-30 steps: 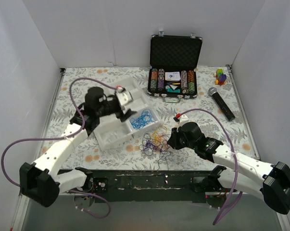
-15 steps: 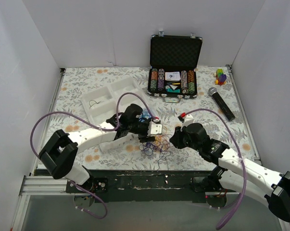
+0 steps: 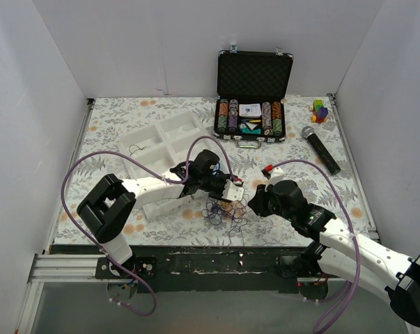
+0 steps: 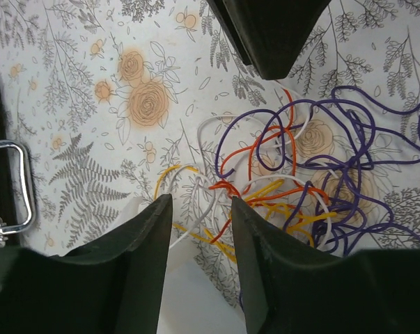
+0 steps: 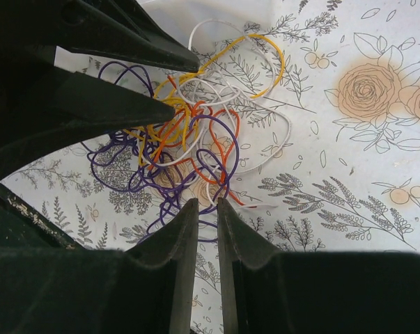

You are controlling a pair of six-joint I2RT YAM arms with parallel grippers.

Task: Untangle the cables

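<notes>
The cables (image 3: 223, 207) lie as a loose tangle of purple, orange, yellow and white wires on the flowered cloth, near the front edge. In the left wrist view the tangle (image 4: 300, 174) spreads ahead and to the right. My left gripper (image 4: 201, 209) is low over its near edge, open, with white and yellow strands lying under the gap. My right gripper (image 5: 208, 209) faces the tangle (image 5: 189, 139) from the other side. Its jaws stand a narrow slit apart, and a purple loop lies just past the tips. The two grippers (image 3: 232, 193) (image 3: 254, 202) nearly meet over the pile.
A white compartment tray (image 3: 157, 142) sits behind the left arm, with a small dark loop (image 3: 136, 149) in it. An open case of poker chips (image 3: 254, 115) stands at the back, its handle (image 4: 11, 182) visible. A microphone (image 3: 320, 148) and coloured blocks (image 3: 320, 110) lie at the back right.
My left arm swung from over the tray, rightward and down to the tangle, and its jaws narrowed. The right gripper edged slightly away from the pile.
</notes>
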